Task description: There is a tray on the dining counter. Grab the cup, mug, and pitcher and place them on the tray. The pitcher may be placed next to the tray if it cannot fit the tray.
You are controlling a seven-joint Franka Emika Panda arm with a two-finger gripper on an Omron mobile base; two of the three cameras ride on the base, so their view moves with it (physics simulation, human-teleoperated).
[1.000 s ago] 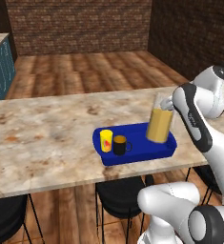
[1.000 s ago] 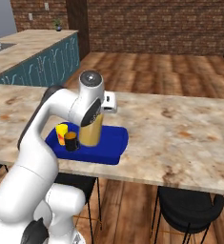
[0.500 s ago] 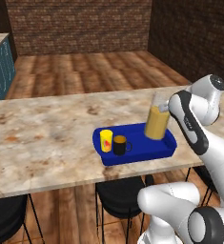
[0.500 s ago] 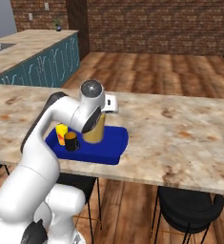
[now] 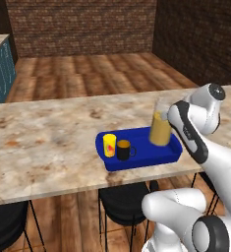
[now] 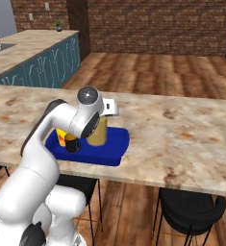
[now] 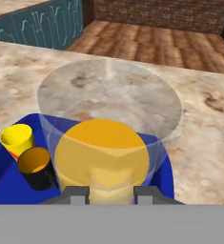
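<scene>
The blue tray lies on the marbled dining counter. At its left end stand the yellow cup and, touching or nearly touching it, the black mug. The clear pitcher with orange liquid is upright in the tray's right end. My gripper is shut on its handle, one finger on each side of it. Whether its base rests on the tray floor I cannot tell. From the right base view the pitcher is partly behind my arm, with the cup and mug to its left.
Black bar stools stand under the near edge of the counter. A teal cabinet run with a light top is at the far left. Bare counter stretches to both sides of the tray.
My gripper has carried the pitcher down and a little to the left, from above the tray's right edge into its right end. Cup and mug have not moved.
</scene>
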